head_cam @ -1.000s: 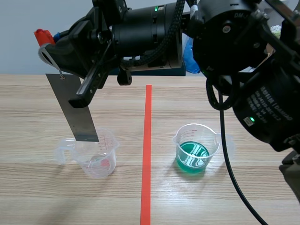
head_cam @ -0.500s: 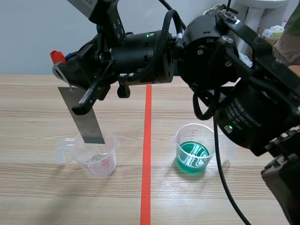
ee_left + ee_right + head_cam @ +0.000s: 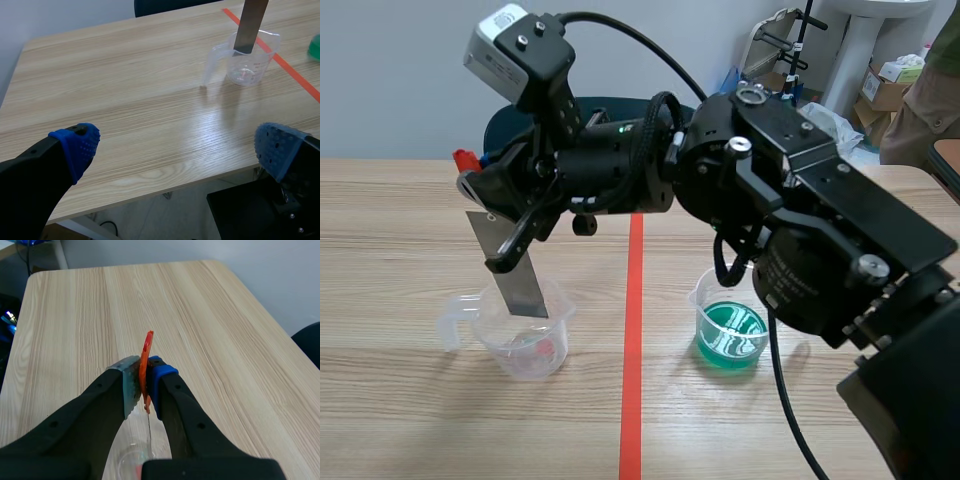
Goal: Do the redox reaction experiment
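My right gripper (image 3: 475, 180) reaches across from the right and is shut on a red tag (image 3: 463, 158) from which a grey metal strip (image 3: 515, 270) hangs. The strip's lower end dips into the mouth of a clear measuring beaker (image 3: 525, 340) left of the tape line. In the right wrist view the tag (image 3: 146, 352) is pinched between the fingers of the right gripper (image 3: 144, 372), with the clear beaker (image 3: 131, 462) below. A beaker of green liquid (image 3: 730, 322) stands right of the line. My left gripper (image 3: 175, 145) is open beyond the table's edge, far from the strip (image 3: 249, 22) and clear beaker (image 3: 245, 62).
An orange-red tape line (image 3: 633, 330) runs down the table's middle. A dark chair (image 3: 510, 125) stands behind the table. A person's green sleeve (image 3: 925, 90) and boxes (image 3: 888, 80) are at the far right. The right arm's bulk (image 3: 820, 240) hangs over the green beaker.
The right arm has come lower and shifted right, carrying the strip down so its end sits deeper in the clear beaker's mouth.
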{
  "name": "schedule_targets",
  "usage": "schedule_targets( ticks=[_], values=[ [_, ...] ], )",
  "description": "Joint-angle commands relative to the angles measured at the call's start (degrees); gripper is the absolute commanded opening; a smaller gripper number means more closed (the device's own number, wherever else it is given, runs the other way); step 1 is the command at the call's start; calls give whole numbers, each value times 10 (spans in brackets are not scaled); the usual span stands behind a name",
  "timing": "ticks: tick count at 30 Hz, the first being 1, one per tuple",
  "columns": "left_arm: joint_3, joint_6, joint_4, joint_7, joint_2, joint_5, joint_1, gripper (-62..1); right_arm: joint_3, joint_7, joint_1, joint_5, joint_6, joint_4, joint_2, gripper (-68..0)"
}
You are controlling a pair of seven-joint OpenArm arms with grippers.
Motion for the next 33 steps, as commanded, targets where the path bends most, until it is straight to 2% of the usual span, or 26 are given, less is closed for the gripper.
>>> schedule_targets(
  ticks=[1, 8, 12, 33],
  values=[
    [-4, 3, 5, -8, -2, -7, 0, 14, -2, 19, 10, 1, 5, -1, -9, -669],
    [-4, 3, 5, -8, -2, -7, 0, 14, -2, 83, 10, -76, 5, -50, -21, -669],
    [-4, 3, 5, -8, -2, -7, 0, 14, -2, 112, 10, -100, 5, -65, -21, -669],
    [-4, 3, 6, -8, -2, -8, 0, 14, -2, 111, 10, -132, 5, -66, -20, -669]
  ],
)
